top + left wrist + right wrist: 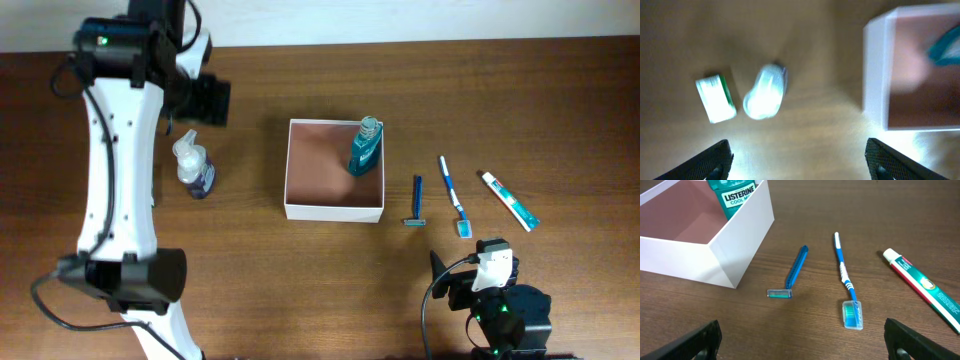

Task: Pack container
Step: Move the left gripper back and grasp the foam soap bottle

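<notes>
The container (333, 212), a shallow white box with a pinkish-brown inside, sits at the table's middle. A teal Listerine bottle (365, 147) stands in its far right corner. My left gripper (207, 99) is open and empty, raised over the table left of the container; its wrist view shows the container's wall (875, 75). My right gripper (478, 268) is open and empty near the front edge (805, 342), short of the razor (792, 272) and the toothbrush (845, 277). The container's corner (740, 235) is at that view's upper left.
A clear pump bottle (193, 167) lies left of the container, also in the left wrist view (765, 92) beside a green-and-white soap packet (716, 98). Right of the container lie a blue razor (416, 200), a toothbrush (454, 195) and a toothpaste tube (508, 200).
</notes>
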`<state>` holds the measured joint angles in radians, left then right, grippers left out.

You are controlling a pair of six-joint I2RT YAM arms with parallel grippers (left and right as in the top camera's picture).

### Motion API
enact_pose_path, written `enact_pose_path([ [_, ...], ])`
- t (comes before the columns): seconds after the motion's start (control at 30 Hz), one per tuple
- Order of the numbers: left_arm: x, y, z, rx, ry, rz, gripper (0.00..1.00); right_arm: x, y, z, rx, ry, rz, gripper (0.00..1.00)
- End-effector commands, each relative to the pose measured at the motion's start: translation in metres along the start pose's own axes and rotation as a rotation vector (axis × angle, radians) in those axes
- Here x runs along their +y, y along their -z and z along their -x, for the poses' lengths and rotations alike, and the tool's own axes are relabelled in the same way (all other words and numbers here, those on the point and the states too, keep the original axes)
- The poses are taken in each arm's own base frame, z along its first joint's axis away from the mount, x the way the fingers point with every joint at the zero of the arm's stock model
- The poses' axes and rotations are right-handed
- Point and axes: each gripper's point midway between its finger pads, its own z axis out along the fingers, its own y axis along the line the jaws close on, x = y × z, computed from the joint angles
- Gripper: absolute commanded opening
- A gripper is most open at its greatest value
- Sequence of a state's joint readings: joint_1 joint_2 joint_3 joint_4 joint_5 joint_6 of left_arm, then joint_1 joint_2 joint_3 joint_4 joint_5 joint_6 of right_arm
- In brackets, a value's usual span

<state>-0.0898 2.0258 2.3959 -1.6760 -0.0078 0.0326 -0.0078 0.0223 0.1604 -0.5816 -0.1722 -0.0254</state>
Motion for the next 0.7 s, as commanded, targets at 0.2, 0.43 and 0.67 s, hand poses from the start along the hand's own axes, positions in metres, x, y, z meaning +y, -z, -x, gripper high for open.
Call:
enact_pose_path([
  [0.2, 0.05, -0.1, -0.035, 0.195, 0.096, 0.0, 0.78, 0.0, 0.0, -0.001, -0.001, -0.01, 0.003, 0.99],
  [0.43, 0.041, -0.142, -0.049, 0.223, 0.069, -0.059, 0.78, 0.0, 0.0, -0.001, -0.001, -0.01, 0.003, 0.99],
  [0.67, 0.039, -0.156, -0.054, 0.228, 0.068, -0.066, 0.5, 0.0, 0.0, -0.001, -0.001, -0.01, 0.003, 0.99],
])
